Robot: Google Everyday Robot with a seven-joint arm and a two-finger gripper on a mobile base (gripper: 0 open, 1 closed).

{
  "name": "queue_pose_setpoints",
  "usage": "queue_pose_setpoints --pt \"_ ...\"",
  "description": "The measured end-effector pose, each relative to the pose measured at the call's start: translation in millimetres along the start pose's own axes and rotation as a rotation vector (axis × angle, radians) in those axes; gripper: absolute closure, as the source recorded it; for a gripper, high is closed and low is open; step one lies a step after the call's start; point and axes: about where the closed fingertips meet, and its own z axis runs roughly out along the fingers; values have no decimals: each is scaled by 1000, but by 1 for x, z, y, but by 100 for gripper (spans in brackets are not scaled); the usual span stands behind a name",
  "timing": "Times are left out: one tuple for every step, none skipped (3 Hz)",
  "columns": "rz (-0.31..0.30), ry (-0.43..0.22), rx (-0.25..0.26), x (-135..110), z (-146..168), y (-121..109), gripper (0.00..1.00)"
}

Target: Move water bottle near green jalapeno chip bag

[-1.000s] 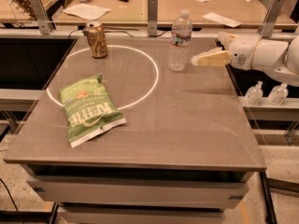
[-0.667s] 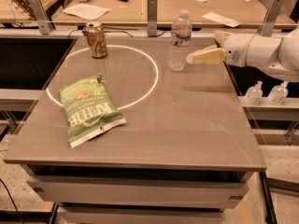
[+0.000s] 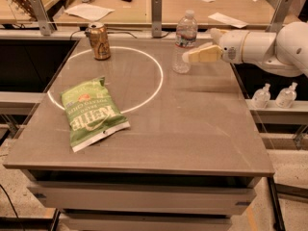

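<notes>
The water bottle [image 3: 185,41] stands upright at the back of the table, right of middle, with a white cap and a label band. The green jalapeno chip bag [image 3: 93,112] lies flat at the table's left front, with white "Kettle" lettering. My gripper [image 3: 198,45] reaches in from the right on a white arm. It is open and empty, just right of the bottle at label height. Its near fingertip [image 3: 187,57] is at the bottle's side. I cannot tell if it touches.
A golden-brown drink can [image 3: 99,41] stands at the back left, on a white circle line [image 3: 154,88] marked on the grey table [image 3: 192,124]. Two small white pump bottles [image 3: 274,96] sit on a ledge to the right. Another table with papers [image 3: 88,11] lies behind.
My gripper has moved left across the table's back right and now sits right beside the water bottle. The bottle, bag and can have not moved.
</notes>
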Motion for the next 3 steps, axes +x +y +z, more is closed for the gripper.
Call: queue_pose_setpoints --pt "-6 12 -40 -3 15 7 0" --pt "-5 24 -84 -2 27 14 0" --pt "-7 31 -111 -3 35 15 10"
